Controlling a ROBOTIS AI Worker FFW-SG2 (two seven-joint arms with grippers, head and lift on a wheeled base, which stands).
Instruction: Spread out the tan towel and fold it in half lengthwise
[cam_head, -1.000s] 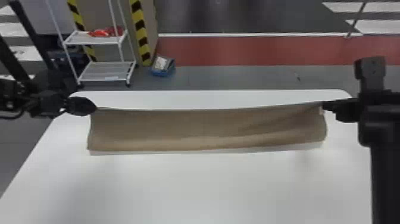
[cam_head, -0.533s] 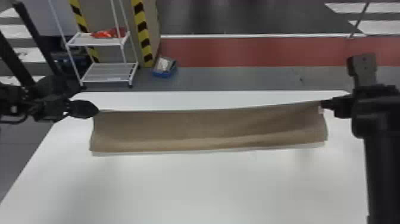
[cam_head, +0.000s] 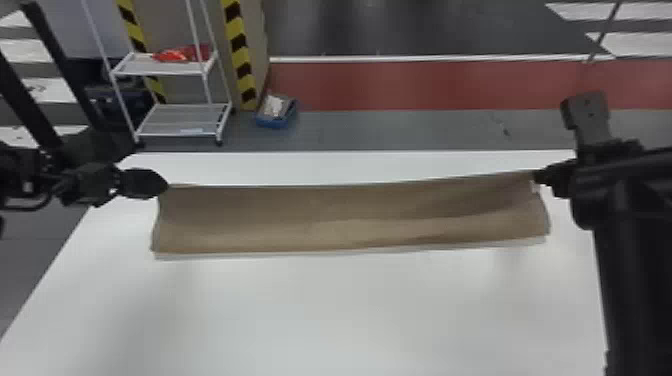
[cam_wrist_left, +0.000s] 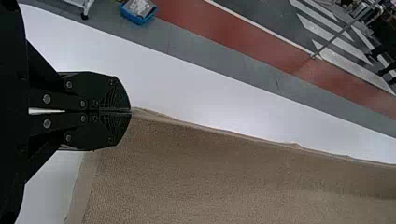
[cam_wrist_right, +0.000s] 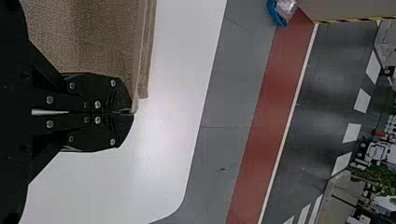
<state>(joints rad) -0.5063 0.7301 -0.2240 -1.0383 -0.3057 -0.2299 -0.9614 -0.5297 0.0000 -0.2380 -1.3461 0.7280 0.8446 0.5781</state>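
Observation:
The tan towel (cam_head: 345, 215) stretches as a long band across the rear of the white table, its far edge pulled nearly straight between both grippers. My left gripper (cam_head: 167, 186) is at its far left corner, my right gripper (cam_head: 536, 176) at its far right corner. In the left wrist view the left gripper (cam_wrist_left: 130, 112) is shut on the corner of the towel (cam_wrist_left: 224, 182). Likewise, in the right wrist view, the right gripper (cam_wrist_right: 132, 112) pinches a corner of the towel (cam_wrist_right: 88, 42). A small pale tag (cam_head: 535, 187) hangs near the right corner.
The white table (cam_head: 320, 310) extends in front of the towel, with a narrow strip of it behind. Beyond its far edge stand a white wheeled shelf (cam_head: 182, 120) holding something red and a blue bin (cam_head: 276, 120) on the floor.
The head view has shifted slightly, moving the background a little to the right. My right arm has come slightly inward and its wrist has tilted. Both grippers keep their hold on the towel.

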